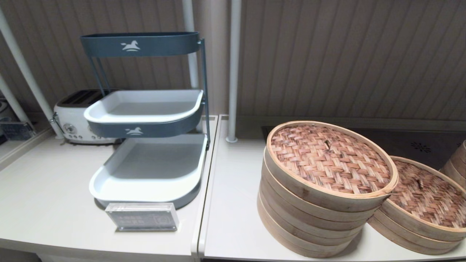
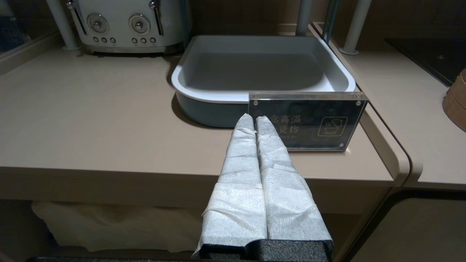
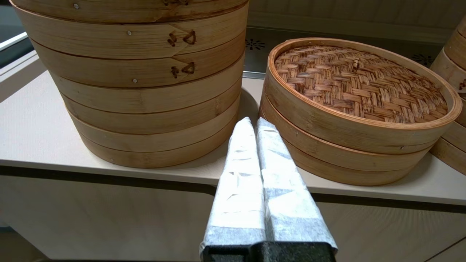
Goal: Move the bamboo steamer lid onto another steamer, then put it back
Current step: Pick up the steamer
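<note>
Bamboo fills the right half of my head view: the tall stack [image 1: 320, 196] carries a woven lid, and just beside it on the right sits a low steamer with the lid [image 1: 426, 198] I'm after, its small handle at centre. A third steamer [image 1: 457, 163] peeks in at the right edge. On the left counter [image 1: 47, 196] stand a tiered rack [image 1: 145, 120], a toaster [image 1: 72, 116] and a clear sign [image 1: 142, 217]. Neither arm shows here.

From my left wrist, the left gripper [image 2: 254, 118] has its wrapped fingers pressed together, holding nothing. It hangs off the counter's front edge; the sign stands just ahead of the tips, the rack's bottom tray [image 2: 262, 69] behind that, the toaster farther off.

From my right wrist, the right gripper [image 3: 253, 122] is likewise clenched and empty, short of the counter edge. Its tips aim at the gap between the tall stack [image 3: 145, 91] and the low steamer; the lid [image 3: 360, 83] lies ahead, on that low steamer, apart from the fingers.
</note>
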### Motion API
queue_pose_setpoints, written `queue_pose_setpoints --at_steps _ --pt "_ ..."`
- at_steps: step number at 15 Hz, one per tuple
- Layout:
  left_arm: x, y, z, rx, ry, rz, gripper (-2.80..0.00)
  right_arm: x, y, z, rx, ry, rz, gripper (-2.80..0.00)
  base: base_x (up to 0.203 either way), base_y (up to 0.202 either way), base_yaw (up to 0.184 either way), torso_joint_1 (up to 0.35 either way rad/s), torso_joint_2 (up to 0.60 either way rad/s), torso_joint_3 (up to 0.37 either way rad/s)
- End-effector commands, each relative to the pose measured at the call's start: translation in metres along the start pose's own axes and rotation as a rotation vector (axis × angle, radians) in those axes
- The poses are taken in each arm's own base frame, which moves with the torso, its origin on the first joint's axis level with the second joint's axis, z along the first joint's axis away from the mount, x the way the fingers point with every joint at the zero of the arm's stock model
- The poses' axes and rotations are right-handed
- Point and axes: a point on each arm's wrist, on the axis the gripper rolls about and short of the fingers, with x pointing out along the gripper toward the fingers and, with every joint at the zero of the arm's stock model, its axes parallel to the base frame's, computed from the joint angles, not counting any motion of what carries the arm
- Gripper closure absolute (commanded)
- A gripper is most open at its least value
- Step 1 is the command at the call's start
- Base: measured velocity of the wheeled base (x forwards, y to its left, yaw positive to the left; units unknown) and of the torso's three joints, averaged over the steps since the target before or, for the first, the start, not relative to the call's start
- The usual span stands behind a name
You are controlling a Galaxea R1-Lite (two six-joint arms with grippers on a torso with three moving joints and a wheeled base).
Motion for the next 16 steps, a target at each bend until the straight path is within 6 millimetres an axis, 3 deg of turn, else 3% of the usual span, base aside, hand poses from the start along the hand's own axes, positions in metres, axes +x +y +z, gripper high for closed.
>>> queue_pose_setpoints --at_steps 1,5,6,8,10,13,16 --pt "0.002 0.0 -0.008 0.0 0.025 0.0 0.0 0.002 0.0 -0.007 -0.004 0.025 0.003 0.0 0.0 0.0 0.0 0.0 0.0 0.0" --pt "0.002 0.0 -0.008 0.0 0.026 0.0 0.0 -0.001 0.0 0.002 -0.019 0.031 0.012 0.0 0.0 0.0 0.0 0.0 0.0 0.0" --pt "0.002 0.0 -0.008 0.0 0.027 0.0 0.0 -0.005 0.0 0.017 -0.019 0.02 0.015 0.0 0.0 0.0 0.0 0.0 0.0 0.0" --pt "0.002 0.0 -0.008 0.0 0.027 0.0 0.0 -0.017 -0.002 0.069 -0.021 -0.045 0.033 0.0 0.0 0.0 0.0 0.0 0.0 0.0" --pt "0.002 0.0 -0.008 0.0 0.026 0.0 0.0 -0.013 -0.004 0.117 -0.021 -0.029 0.055 0.0 0.0 0.0 0.0 0.0 0.0 0.0" --pt "0.002 0.0 -0.008 0.0 0.025 0.0 0.0 0.022 -0.007 0.174 -0.009 0.042 0.065 0.0 0.0 0.0 0.0 0.0 0.0 0.0" --pt "0.002 0.0 -0.008 0.0 0.025 0.0 0.0 0.077 -0.012 0.217 0.074 0.154 0.014 0.0 0.0 0.0 0.0 0.0 0.0 0.0"
